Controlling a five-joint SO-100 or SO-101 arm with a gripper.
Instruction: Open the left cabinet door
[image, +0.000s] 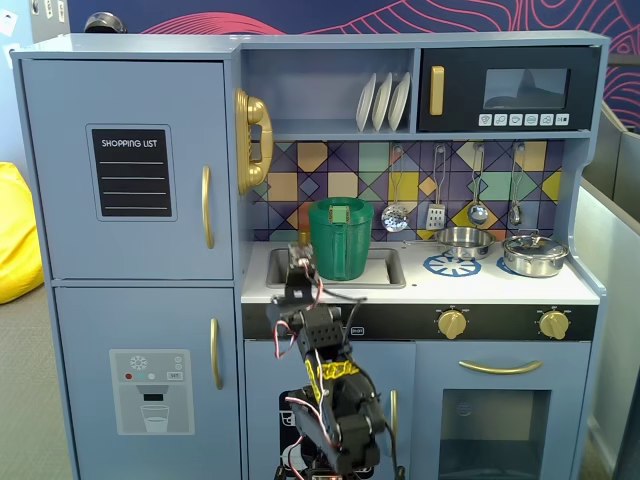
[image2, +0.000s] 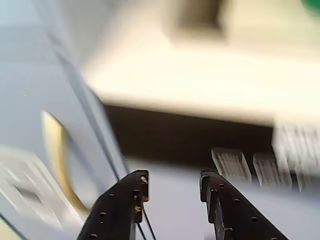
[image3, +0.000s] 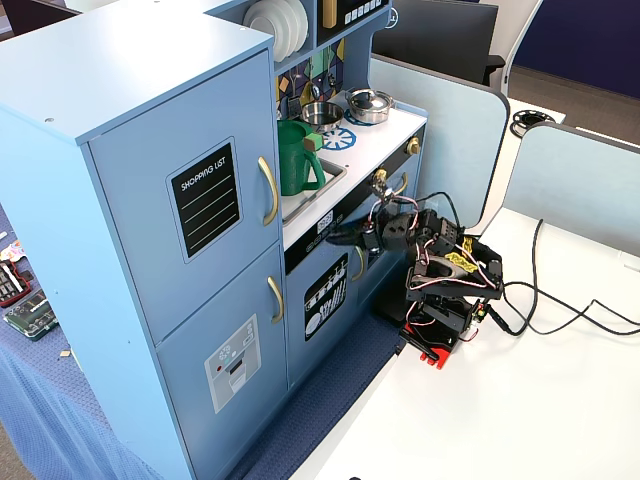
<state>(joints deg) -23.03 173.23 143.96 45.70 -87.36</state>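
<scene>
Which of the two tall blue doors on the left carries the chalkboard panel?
The upper one, the left cabinet door: it bears a black "SHOPPING LIST" panel beside its gold handle. The lower door has a grey dispenser panel instead.

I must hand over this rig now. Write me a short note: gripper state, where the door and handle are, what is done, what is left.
Gripper: open and empty, pointing at the kitchen front near the black control strip, below the sink.
Left cabinet door, with the shopping list panel: shut, flush with the cabinet in both fixed views.
Its gold handle: on the door's right edge in a fixed view, untouched, up and left of the gripper.
Done: nothing on the door yet.
Left: reach the handle, grip it, pull the door open.
</scene>
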